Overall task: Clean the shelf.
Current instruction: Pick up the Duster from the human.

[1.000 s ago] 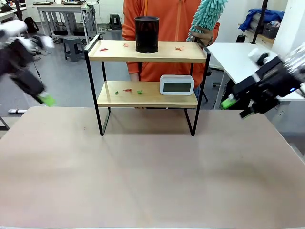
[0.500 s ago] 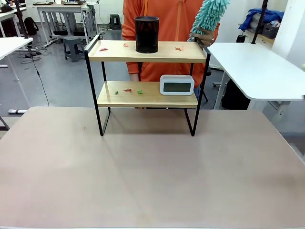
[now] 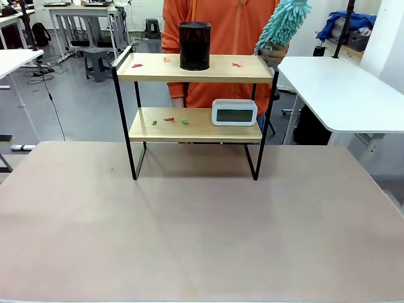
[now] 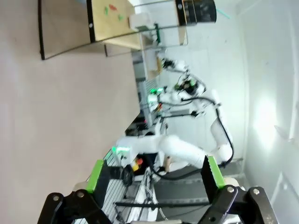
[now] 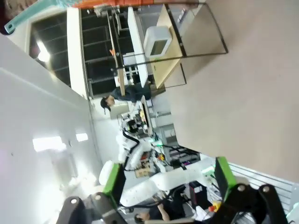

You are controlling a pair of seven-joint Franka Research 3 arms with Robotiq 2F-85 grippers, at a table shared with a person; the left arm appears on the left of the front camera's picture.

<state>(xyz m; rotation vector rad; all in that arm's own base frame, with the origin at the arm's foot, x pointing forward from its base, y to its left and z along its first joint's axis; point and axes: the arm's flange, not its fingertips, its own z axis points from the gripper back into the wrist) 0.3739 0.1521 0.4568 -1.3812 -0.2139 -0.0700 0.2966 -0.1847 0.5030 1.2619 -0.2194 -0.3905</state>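
Shelf of two light wooden boards in a thin black frame is standing toward the far side of the beige table, roughly centred between its left and right edges, and is being seen sideways from both wrists, at the top of each view. One black cylindrical container is standing upright on the upper board, near its middle, and three small reddish scraps are lying on that same board, one toward the left end, one just left of the container and one to its right. One white digital clock is sitting on the lower board toward the right, and three more scraps are lying to its left: one red between two green ones. One person in an orange jacket is standing directly behind the rack, and one teal fluffy duster is being held up by one hand above the upper board's right end. One white table is standing off to the right. Left gripper is being held with its two green-padded fingers wide apart and empty; right gripper is likewise being held open, its two fingers spread with nothing gripped.
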